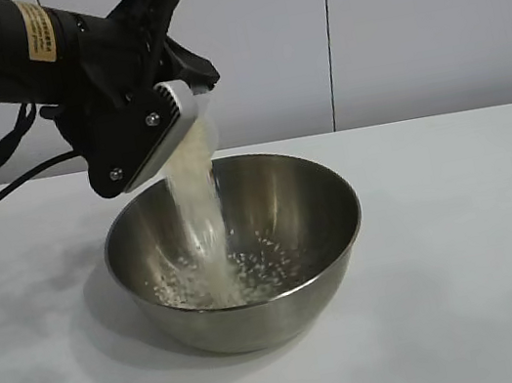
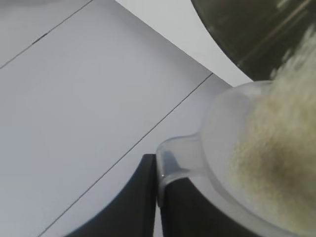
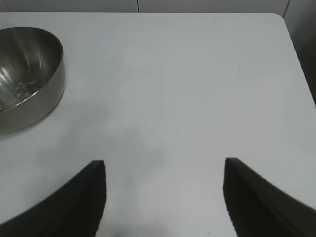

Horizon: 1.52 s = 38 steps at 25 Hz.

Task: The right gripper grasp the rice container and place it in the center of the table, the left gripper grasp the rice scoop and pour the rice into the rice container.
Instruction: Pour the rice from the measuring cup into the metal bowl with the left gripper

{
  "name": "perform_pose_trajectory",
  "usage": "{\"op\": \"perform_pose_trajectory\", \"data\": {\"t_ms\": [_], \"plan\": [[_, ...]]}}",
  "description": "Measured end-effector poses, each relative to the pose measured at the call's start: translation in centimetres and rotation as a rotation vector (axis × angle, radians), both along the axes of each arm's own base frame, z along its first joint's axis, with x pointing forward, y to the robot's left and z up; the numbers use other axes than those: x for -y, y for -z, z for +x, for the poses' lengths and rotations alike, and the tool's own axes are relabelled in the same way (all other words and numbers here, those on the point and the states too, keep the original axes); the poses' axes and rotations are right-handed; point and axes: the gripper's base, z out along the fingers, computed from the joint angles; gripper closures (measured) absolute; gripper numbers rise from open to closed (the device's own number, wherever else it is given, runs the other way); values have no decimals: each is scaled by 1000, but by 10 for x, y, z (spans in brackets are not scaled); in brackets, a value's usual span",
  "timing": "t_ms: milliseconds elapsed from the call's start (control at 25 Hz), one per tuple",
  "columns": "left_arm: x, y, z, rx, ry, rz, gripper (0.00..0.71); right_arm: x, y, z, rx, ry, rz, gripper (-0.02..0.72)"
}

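Rice (image 1: 204, 222) is streaming from the tipped rice scoop (image 1: 192, 123) into the rice container (image 1: 281, 276), which sits mid-desk (image 1: 483, 241) with a pale heap gathering at its bottom. We judge the pour is well underway. To finish it cleanly we would keep the scoop's lip over the bowl's inner wall, hold the tilt steady until the stream thins, and avoid swinging sideways, since grains could bounce over the rim. Our left hand (image 1: 140, 123) hovers above the bowl's near-left rim, clamped tight on the scoop's little handle (image 2: 170, 165), the cup's mouth turned downward. Our right hand (image 3: 163, 197) waits well apart from the bowl, its fingers (image 3: 94, 197) spread wide and holding nothing, above bare desk.
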Motion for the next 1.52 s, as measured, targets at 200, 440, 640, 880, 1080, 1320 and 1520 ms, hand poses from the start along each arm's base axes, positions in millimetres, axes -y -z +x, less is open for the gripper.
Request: {"op": "perform_pose_trajectory", "data": {"t_ms": [200, 440, 640, 880, 1080, 1320, 1520], "plan": [[3, -1, -3, 72, 83, 42, 704, 0, 0, 0, 0, 0, 0, 240], [5, 0, -6, 122, 159, 112, 704, 0, 0, 0, 0, 0, 0, 240], [8, 3, -10, 148, 213, 166, 704, 0, 0, 0, 1, 0, 0, 240], [16, 3, -17, 144, 240, 161, 704, 0, 0, 0, 1, 0, 0, 240], [16, -1, -13, 1, 114, -16, 704, 0, 0, 0, 1, 0, 0, 240], [19, -12, -12, -214, 5, -364, 704, 0, 0, 0, 1, 0, 0, 240], [19, -24, -9, -589, -144, -842, 704, 0, 0, 0, 1, 0, 0, 240]]}}
